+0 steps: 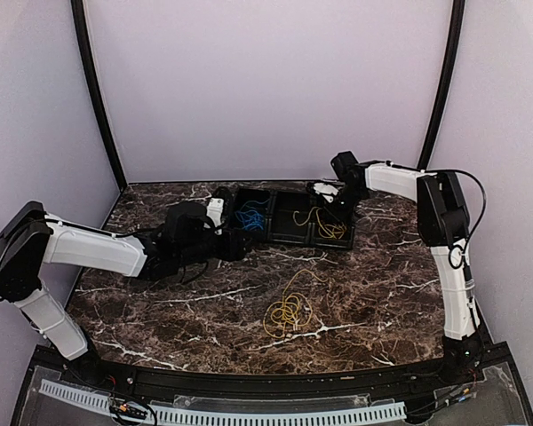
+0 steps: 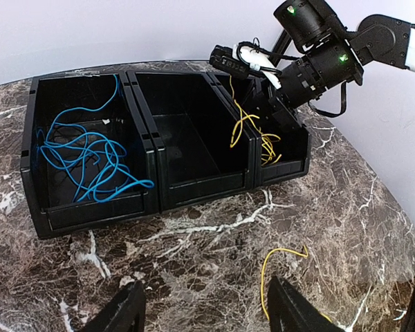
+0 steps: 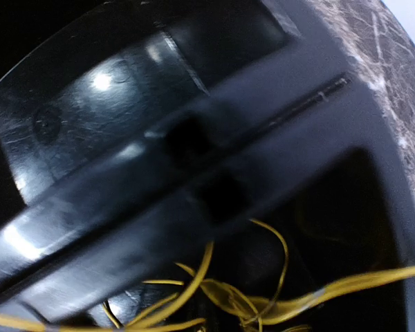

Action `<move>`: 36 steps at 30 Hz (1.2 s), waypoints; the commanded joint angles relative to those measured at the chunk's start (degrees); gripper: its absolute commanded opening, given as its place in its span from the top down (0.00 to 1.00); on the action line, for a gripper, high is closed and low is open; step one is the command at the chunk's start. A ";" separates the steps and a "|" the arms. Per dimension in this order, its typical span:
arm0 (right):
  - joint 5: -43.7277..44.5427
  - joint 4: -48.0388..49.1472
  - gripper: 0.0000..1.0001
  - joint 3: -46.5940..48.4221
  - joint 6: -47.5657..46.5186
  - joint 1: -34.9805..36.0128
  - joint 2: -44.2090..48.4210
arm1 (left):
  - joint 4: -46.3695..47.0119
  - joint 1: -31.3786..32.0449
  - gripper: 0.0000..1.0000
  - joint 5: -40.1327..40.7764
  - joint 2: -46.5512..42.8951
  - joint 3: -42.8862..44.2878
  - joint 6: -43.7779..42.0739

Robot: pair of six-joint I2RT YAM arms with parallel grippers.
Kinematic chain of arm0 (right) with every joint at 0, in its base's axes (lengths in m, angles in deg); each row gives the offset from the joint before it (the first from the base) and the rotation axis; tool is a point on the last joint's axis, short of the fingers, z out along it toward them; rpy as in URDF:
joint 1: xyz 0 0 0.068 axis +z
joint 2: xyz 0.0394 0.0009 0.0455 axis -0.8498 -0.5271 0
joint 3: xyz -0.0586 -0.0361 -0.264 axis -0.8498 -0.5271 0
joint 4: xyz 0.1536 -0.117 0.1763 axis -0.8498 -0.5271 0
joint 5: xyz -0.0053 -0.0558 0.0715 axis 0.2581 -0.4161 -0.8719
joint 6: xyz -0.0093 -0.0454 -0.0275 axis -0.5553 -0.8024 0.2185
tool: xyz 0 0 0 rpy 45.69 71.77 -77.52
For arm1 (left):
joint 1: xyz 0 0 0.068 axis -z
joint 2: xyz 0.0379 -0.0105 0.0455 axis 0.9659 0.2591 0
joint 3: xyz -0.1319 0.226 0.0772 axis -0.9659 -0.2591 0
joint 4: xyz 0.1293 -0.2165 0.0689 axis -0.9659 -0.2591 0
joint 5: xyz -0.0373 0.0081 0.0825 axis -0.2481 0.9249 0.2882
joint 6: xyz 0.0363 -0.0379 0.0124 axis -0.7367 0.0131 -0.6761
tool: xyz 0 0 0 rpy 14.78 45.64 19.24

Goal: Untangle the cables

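Note:
Three joined black bins stand at the back of the marble table. Blue cables fill the left bin, also seen from above. Yellow cables lie in the right bin. My right gripper is down inside that bin, and a yellow strand hangs from its fingertips into it. In the right wrist view, yellow cables show close up and my fingers are hidden. A loose yellow cable tangle lies mid-table. My left gripper is open and empty, in front of the bins. Dark cables show only on my arms.
The middle bin holds only the end of a yellow cable. One end of the loose yellow cable curls on the table just inside my left gripper's right finger. Purple walls close in the back and sides.

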 commanded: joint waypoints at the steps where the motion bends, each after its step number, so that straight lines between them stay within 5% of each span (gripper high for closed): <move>1: -1.36 -3.17 0.86 -0.99 -0.20 0.06 3.36 | 2.17 0.06 0.37 -0.37 -1.31 -0.68 -0.43; 6: 0.05 -4.88 0.69 -1.94 -0.85 0.15 8.42 | 1.94 0.06 0.38 0.21 -1.86 -1.30 -0.52; 13: 3.48 -8.07 0.60 -2.22 -2.09 0.14 13.60 | 1.62 0.06 0.38 1.09 -2.50 -2.05 -0.70; 22: 2.79 -7.61 0.57 -1.60 -2.75 2.45 14.61 | 1.29 0.06 0.38 0.31 -2.03 -1.36 -0.49; 36: 4.83 -10.10 0.58 12.30 -0.57 2.96 1.27 | 0.71 0.06 0.39 0.24 -2.77 -2.49 1.11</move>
